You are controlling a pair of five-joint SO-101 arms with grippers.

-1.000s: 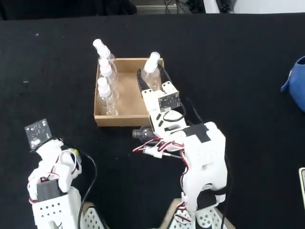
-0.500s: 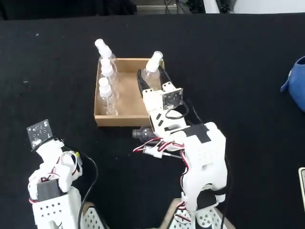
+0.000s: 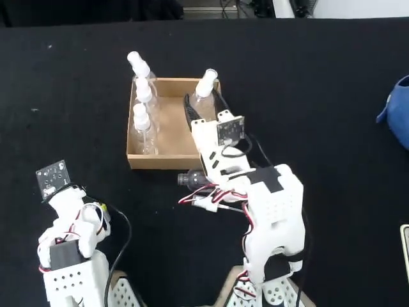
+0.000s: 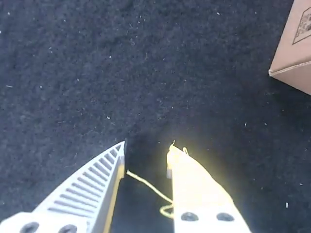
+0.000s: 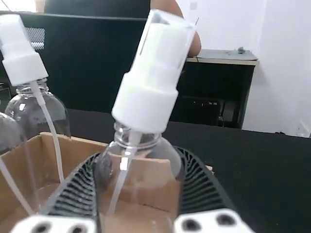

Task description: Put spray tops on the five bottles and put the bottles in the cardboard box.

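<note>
- table (image 3: 332, 77): black cloth, matt, kinda fuzzy, with pale lint specks all over it
- box (image 3: 160, 161): plain brown cardboard, matt, a bit rough at the edges
- bottle (image 5: 138, 165): clear and glossy, smooth, looks like plastic to me
- spray top (image 5: 155, 73): smooth white plastic under a see-through cap, with a thin translucent tube running down inside
- right gripper (image 5: 141, 158): fingers (image 5: 201, 179) are black plastic, matt, ribbed on the inner faces; white plastic at the base
- left gripper (image 4: 146, 148): pale plastic fingers (image 4: 97, 179), one ribbed, the other smooth
- arms (image 3: 271, 204): white plastic shells, mostly matt
</note>
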